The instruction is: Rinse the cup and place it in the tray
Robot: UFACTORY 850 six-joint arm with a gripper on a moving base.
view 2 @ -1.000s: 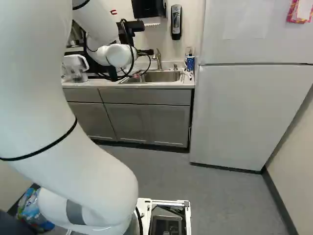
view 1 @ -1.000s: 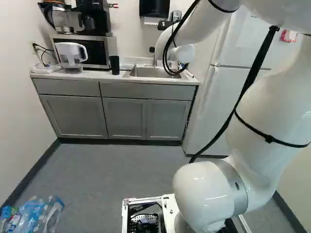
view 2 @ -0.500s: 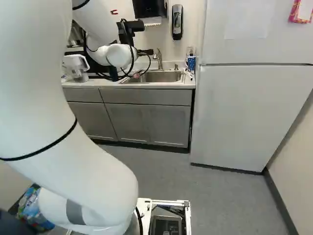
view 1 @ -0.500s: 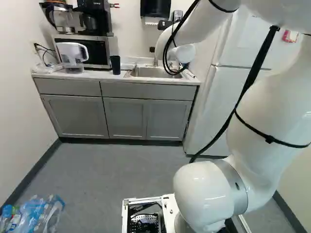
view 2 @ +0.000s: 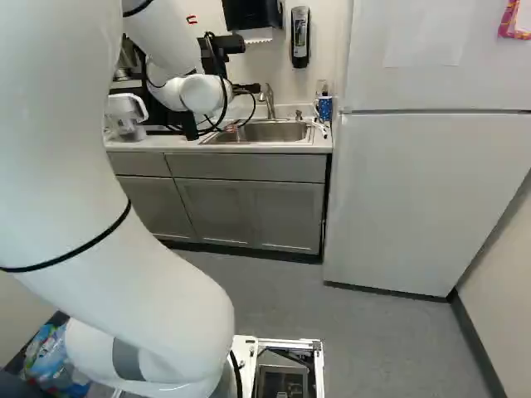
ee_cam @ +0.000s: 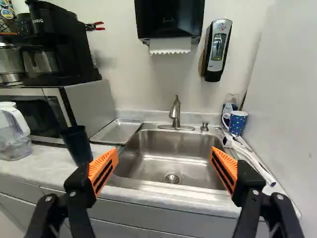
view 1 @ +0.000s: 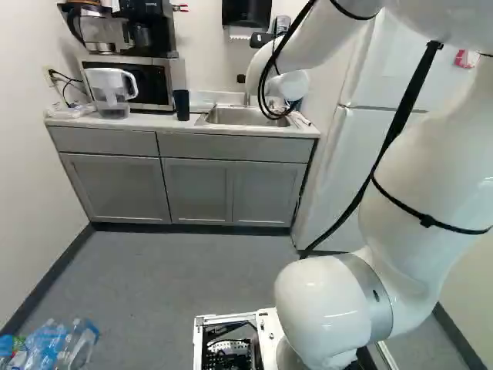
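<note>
The base [view 1: 269, 333] had just rolled a little: from where I stood, it had edged towards the table [ee_cam: 44, 164], while the arm [view 1: 439, 154] had kept its pose above it. Nothing on the table had shifted in its place. To me that meant the robot was still getting within reach and the handling itself hadn't begun

The fingers [ee_cam: 103, 171] were spread wide with nothing between them, facing the sink [ee_cam: 148, 166]. The black cup [ee_cam: 78, 144] stood upright on the table, in front of the microwave [ee_cam: 91, 106] and beside the metal tray [ee_cam: 117, 132], which lay between microwave and sink. A blue mug [ee_cam: 239, 124] stood on the sink's other side; I took the black one as the cup meant, though I couldn't be sure

So both rinsing and placing remained. The next move, I judged, called for going sideways to the cup and straddling it; coming in crooked might knock it over or push it against the tray. After that it would need carrying under the tap [ee_cam: 175, 110]
</note>
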